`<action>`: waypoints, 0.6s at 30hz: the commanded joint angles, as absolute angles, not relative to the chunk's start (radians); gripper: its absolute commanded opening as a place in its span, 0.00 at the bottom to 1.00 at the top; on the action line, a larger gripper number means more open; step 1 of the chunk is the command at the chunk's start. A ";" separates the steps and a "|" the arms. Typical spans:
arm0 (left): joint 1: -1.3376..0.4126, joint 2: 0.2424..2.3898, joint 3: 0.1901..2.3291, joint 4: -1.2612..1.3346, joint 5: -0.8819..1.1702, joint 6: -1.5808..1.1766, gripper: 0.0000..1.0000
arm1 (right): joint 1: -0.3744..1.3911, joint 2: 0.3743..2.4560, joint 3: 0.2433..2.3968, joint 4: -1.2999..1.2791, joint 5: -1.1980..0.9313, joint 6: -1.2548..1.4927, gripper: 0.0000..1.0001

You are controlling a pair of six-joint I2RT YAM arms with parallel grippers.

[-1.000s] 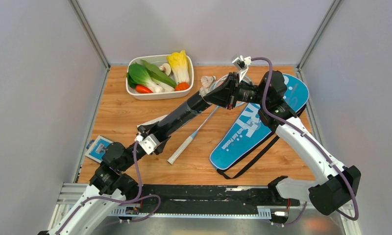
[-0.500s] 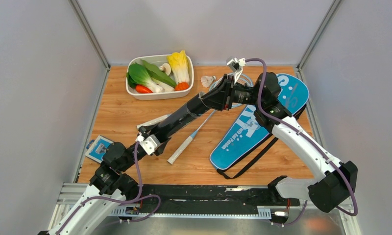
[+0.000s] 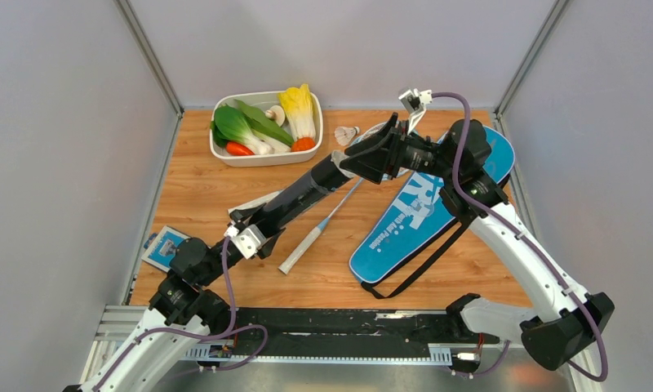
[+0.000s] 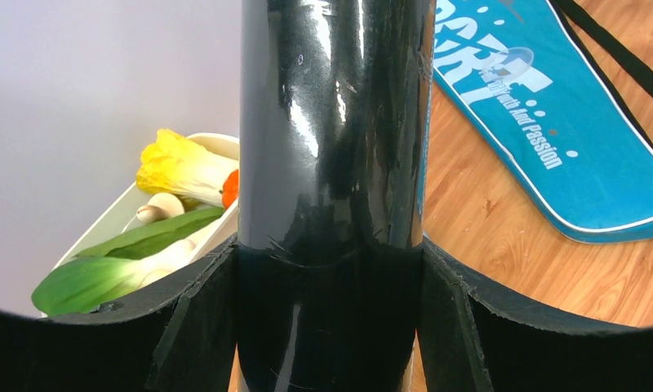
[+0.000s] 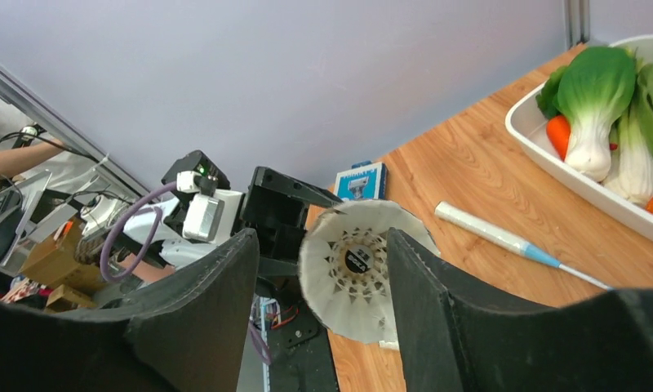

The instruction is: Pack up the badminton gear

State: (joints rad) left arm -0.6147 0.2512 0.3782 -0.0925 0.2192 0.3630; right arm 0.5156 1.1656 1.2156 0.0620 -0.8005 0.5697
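We look down on a wooden table (image 3: 201,184) boxed in by plain grey walls (image 3: 62,163), with metal posts (image 3: 148,53) at the far corners. At far left sits a white tray (image 3: 262,159) of toy vegetables (image 3: 242,126), and a card (image 3: 166,243) lies at the near left edge. The blue cover (image 3: 425,204) lies on the right with its black strap (image 3: 411,276) trailing nearward. Two rackets lie mid-table, and a loose shuttlecock (image 3: 347,135) rests just right of the tray. The left gripper (image 4: 330,261) is clamped on the long black tube (image 4: 331,122), which slants toward the far right. At the tube's far end the right gripper (image 5: 323,241) has its fingers apart, with a second shuttlecock (image 5: 356,278) between them, skirt toward the wrist camera. We cannot tell whether it is seated in the tube. Compared with a second ago, the right gripper's fingers look wider and its elbow has swung to the near right. The left arm, the tube and everything on the table have stayed put.
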 commanded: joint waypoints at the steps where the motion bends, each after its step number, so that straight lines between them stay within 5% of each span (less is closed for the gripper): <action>1: -0.615 0.242 0.391 -0.022 0.231 0.356 0.38 | 0.506 1.120 1.272 0.035 -0.722 0.535 0.64; 9: -0.615 0.236 0.390 -0.022 0.242 0.358 0.38 | 0.467 1.136 1.283 -0.074 -0.657 0.458 0.73; 18: -0.615 0.228 0.384 -0.007 0.258 0.357 0.38 | 0.442 1.246 1.289 -0.101 -0.906 0.403 0.69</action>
